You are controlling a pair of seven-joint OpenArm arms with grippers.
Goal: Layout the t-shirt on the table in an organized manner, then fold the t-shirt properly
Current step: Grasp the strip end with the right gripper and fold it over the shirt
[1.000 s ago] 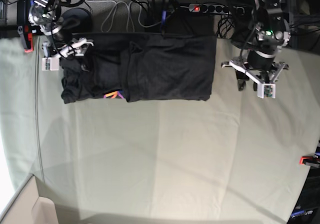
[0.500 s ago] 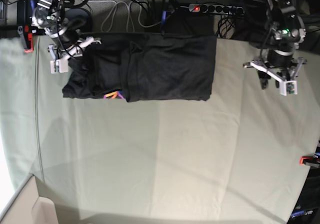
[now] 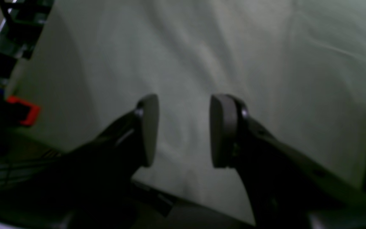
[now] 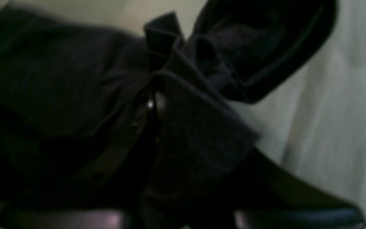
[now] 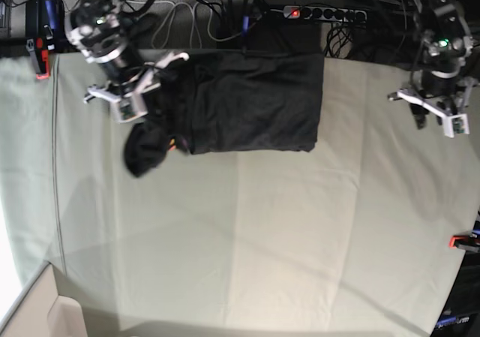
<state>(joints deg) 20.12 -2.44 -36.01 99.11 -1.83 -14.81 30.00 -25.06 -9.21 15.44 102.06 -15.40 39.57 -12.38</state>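
Dark t-shirt is lying at the counter's far edge, its end being pinched up by the right hand, seemingly for folding, while the left hand is hovering spread, well clear.

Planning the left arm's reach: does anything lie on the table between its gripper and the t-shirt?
Nothing visible: only bare table separates the open left gripper from the t-shirt.
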